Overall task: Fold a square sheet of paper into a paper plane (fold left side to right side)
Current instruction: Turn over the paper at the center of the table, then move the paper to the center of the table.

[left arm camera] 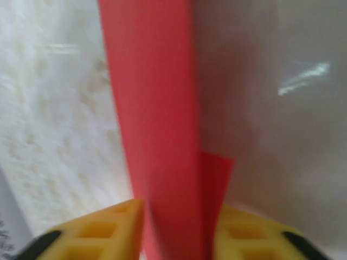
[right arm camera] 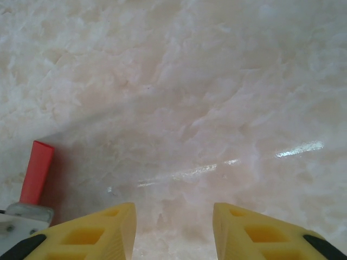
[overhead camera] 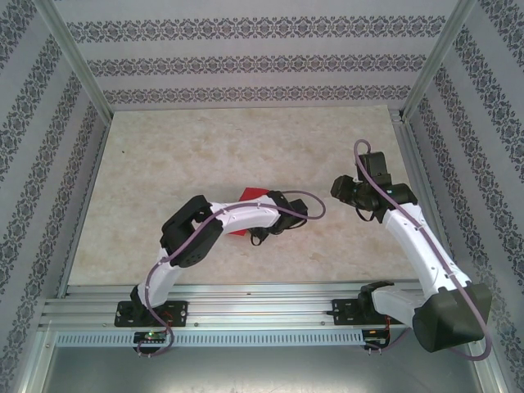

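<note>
Overall, the marble-look table (overhead camera: 164, 164) is taking up the floor of the enclosure, with patterned walls (overhead camera: 246, 61) standing on three sides.

The left arm (overhead camera: 237, 217) is reaching in a curve over the middle of the table. The right arm (overhead camera: 417, 246) is extending up the right side, well apart from it.

The right gripper (right arm camera: 173, 227) is hanging over bare tabletop. Its yellow fingers (right arm camera: 97, 233) are standing spread, released, with nothing between them.

The left gripper (left arm camera: 180, 227) is sitting low over the table centre. Its jaws are standing apart, with red paper filling the gap. Whether they are pressing on that paper cannot be told from this blurred wrist view.

The paper plane (left arm camera: 157, 108) is lying at the table centre, largely under the left arm's wrist. It is running as a slim red strip from between the left fingers and away up the wrist view. One narrow red end is also showing at the lower left of the right wrist view.
</note>
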`<state>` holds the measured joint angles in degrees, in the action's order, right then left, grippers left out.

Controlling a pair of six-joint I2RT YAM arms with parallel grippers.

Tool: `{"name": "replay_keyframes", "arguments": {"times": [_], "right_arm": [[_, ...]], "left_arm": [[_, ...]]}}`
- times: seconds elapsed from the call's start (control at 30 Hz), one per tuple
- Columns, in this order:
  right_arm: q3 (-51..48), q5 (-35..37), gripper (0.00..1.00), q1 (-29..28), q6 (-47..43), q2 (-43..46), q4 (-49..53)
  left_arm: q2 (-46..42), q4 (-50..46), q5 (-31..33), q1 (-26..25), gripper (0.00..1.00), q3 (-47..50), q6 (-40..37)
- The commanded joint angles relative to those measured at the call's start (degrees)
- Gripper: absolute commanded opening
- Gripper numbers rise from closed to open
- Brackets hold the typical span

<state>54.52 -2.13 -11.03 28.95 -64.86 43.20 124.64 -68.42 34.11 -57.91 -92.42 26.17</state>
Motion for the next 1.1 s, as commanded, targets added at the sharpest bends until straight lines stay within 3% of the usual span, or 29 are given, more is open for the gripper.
{"name": "replay_keyframes", "arguments": {"times": [0.0,0.13,0.23,0.47,0.57,0.77,1.07], "right_arm": [[-1.87,-2.54,0.42,1.07,-0.89,0.07,-1.68],[-3.91,-8.5,0.4,0.96,0.46,-1.32,-5.3],[-5.88,-13.02,0.37,-2.1,3.44,-3.86,-11.47],[-3.04,-16.47,0.37,-18.87,12.7,-20.8,-30.56],[1.25,-16.69,0.39,-22.67,15.47,-29.7,-34.12],[2.53,-16.29,0.43,-22.58,19.44,-37.52,-39.0],[1.42,-17.33,0.45,-21.67,24.84,-41.7,-43.58]], "left_arm": [[-5.3,5.0,-8.29,-0.41,0.44,-1.7,-2.36],[-15.05,13.86,-21.28,2.31,0.59,2.03,-5.22],[-24.03,19.99,-29.52,6.86,0.65,7.82,-5.61],[-40.31,33.74,-47.63,24.82,0.76,26.66,-3.4],[-43.64,37.48,-53.45,32.01,0.77,33.0,-2.23],[-46.92,43.79,-59.24,38.87,0.78,42.01,0.51],[-44.19,47.8,-60.8,39.38,0.77,45.21,1.51]]}}
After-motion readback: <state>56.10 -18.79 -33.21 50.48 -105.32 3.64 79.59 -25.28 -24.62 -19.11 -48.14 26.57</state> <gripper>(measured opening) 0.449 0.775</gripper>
